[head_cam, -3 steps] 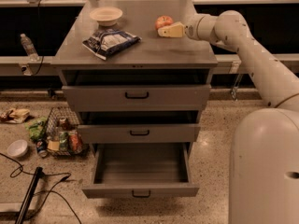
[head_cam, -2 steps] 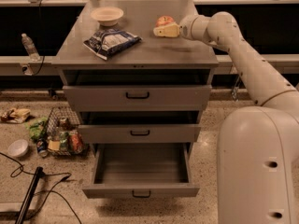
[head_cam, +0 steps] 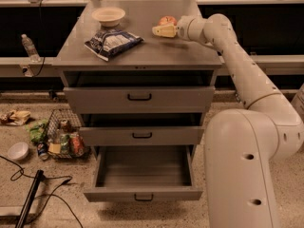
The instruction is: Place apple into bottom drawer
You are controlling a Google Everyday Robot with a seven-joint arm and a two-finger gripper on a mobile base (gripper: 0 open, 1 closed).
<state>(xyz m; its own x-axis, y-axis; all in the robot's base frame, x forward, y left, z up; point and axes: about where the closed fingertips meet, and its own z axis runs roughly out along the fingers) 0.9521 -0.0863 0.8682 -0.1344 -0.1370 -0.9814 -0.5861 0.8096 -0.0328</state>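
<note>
The red and yellowish apple (head_cam: 167, 20) sits on the grey cabinet's top (head_cam: 142, 53), toward its back right. My gripper (head_cam: 162, 31) reaches in from the right and hovers at the apple's front side, partly covering it; I cannot tell whether it touches the apple. The bottom drawer (head_cam: 142, 194) is pulled far out, and its grey inside shows nothing in it.
A cream bowl (head_cam: 108, 15) and a blue-white snack bag (head_cam: 113, 42) lie on the cabinet's top left. The two upper drawers (head_cam: 139, 99) stand slightly out. On the floor at left are a wire basket of cans (head_cam: 62, 137), a white bowl (head_cam: 18, 151) and cables (head_cam: 52, 184).
My gripper has shifted a little to the left along the cabinet's top, staying at the apple. The apple and the drawers have not moved.
</note>
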